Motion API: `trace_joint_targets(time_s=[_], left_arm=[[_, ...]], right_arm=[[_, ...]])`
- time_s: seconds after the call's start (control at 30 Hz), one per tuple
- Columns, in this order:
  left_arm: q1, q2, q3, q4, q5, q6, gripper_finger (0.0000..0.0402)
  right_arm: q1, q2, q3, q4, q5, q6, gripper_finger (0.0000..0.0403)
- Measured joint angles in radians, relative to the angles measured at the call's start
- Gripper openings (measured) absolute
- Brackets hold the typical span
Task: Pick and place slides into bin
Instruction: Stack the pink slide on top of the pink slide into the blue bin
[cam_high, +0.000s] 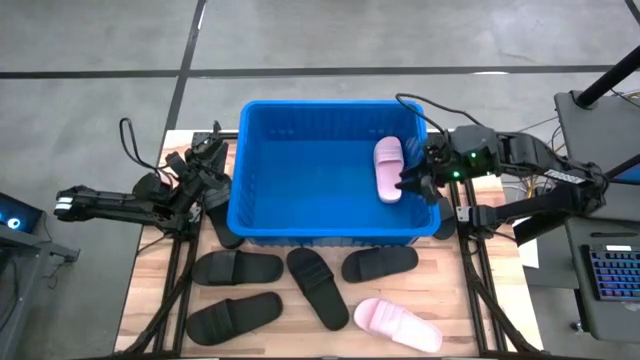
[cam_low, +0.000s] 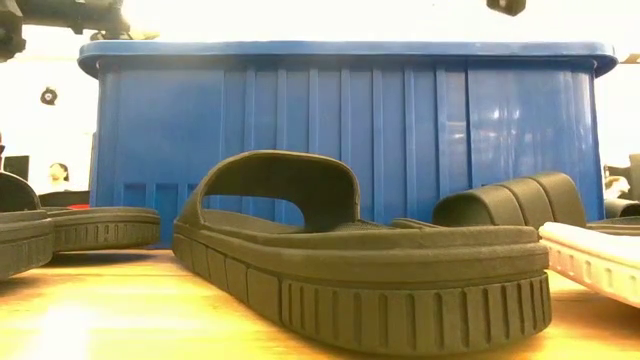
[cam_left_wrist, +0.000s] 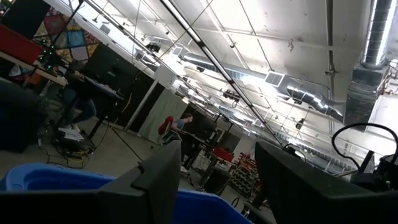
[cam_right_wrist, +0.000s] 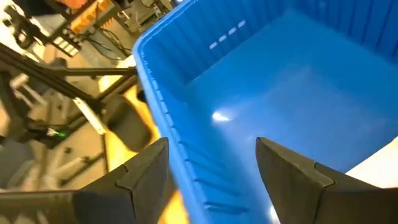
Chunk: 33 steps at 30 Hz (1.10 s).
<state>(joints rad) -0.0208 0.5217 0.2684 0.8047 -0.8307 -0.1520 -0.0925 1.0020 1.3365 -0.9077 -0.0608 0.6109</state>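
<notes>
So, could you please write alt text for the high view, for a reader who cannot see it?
A blue bin on a wooden table holds one pink slide, with the right tool open above it. Four black slides and another pink slide lie in front; the left tool waits beside the bin.

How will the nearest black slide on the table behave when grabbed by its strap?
The matte black moulded slide looks like one-piece foam: probably light. Its thick arched strap holds shape, so likely springy, not floppy. The flat ribbed sole suggests it drags rather than rolls.

wooden table | keyboard at right | person in room behind
</notes>
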Motion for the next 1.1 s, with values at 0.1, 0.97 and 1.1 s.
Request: trace_joint_targets(time_s=[0.1, 0.97, 1.1], left_arm=[[0.000, 0.002, 0.000, 0.000, 0.001, 0.000, 0.0192], [0.000, -0.014, -0.001, -0.002, 0.017, 0.001, 0.0192], [0.000, -0.014, -0.001, -0.002, 0.017, 0.001, 0.0192]], right_arm=[[0.039, 0.001, 0.000, 0.000, 0.000, 0.118, 0.0230], [0.421, 0.068, -0.003, -0.026, 0.009, 0.590, 0.0230], [0.489, 0.088, -0.005, -0.040, 0.009, 0.648, 0.0230]])
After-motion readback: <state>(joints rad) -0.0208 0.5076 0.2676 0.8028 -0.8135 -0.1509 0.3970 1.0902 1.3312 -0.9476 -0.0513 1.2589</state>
